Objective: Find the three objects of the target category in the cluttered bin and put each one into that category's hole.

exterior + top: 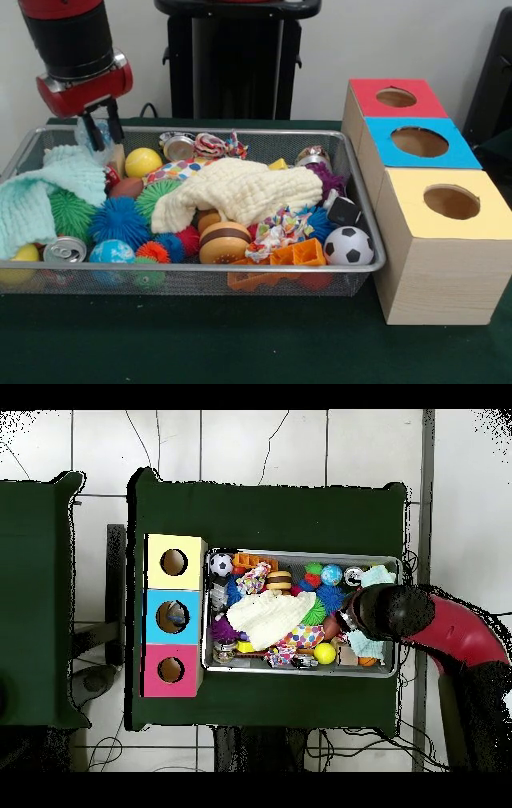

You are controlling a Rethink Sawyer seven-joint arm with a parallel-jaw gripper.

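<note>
front cam close; overhead high; share bin (362, 208) (300, 554)

White wall (400, 40); tiled floor (260, 444); green table (200, 344).

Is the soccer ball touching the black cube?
Touching. The front view shows the soccer ball pressed right against the black cube, with no gap between them.

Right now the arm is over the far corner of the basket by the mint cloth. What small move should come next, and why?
Probably lift the clear plastic piece clear of the basket and carry it toward the holes. The hand is already closed on it just above that corner of the basket.
</note>
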